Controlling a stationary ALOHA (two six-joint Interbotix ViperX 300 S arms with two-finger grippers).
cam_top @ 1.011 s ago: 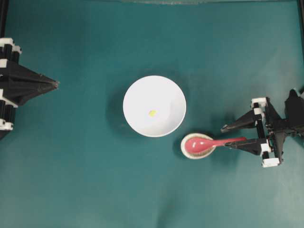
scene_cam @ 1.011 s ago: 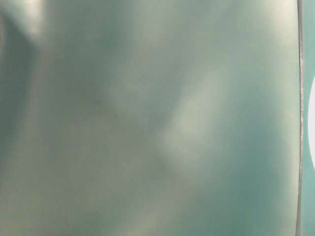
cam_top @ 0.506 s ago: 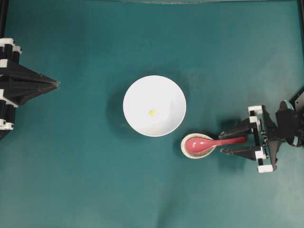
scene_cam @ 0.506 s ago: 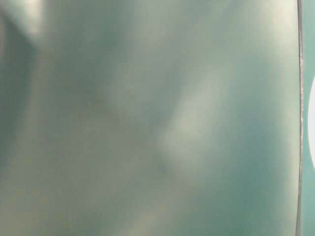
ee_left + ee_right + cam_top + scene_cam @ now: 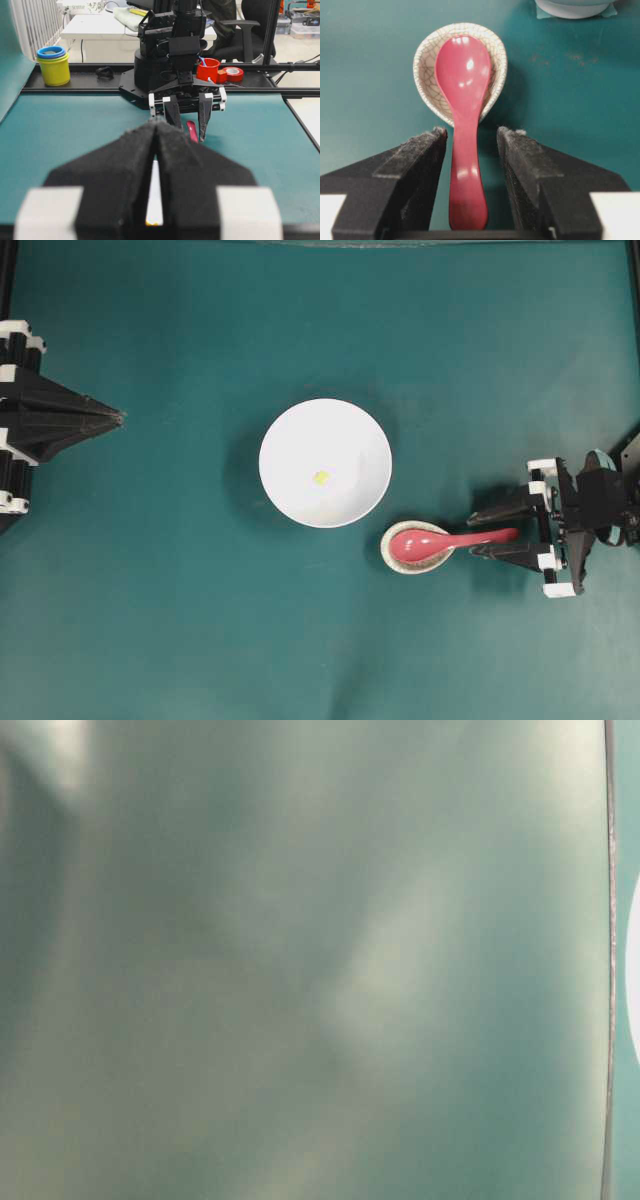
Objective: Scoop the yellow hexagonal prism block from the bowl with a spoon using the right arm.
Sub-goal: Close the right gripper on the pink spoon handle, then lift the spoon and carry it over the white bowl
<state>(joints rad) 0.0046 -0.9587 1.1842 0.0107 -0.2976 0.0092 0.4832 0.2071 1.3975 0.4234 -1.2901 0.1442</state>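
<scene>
Teal matte table fills the overhead view, bare apart from the items below. At the table's left edge the left gripper rests with its two pads pressed together, nothing between them; its arm lies level, pointing toward the centre.

Near the table's middle sits the bowl, white and round. The yellow hexagonal prism block lies inside it, slightly left of the bowl's centre.

Just right of and below the bowl, a small speckled beige dish carries the scoop of the spoon; the red-pink handle runs toward the table's right edge.

Right gripper, near the right edge: fingers apart, one on each side of the spoon's handle. In the right wrist view the handle runs between the black foam pads with a gap on both sides, not touching.

No readable writing anywhere.

Table-level view: mostly blurred teal, with a thin dark line and a sliver of the white bowl at the right. Left wrist view, beyond the table: a yellow cup with blue rim, a red cup, red tape roll, desks and a chair.
</scene>
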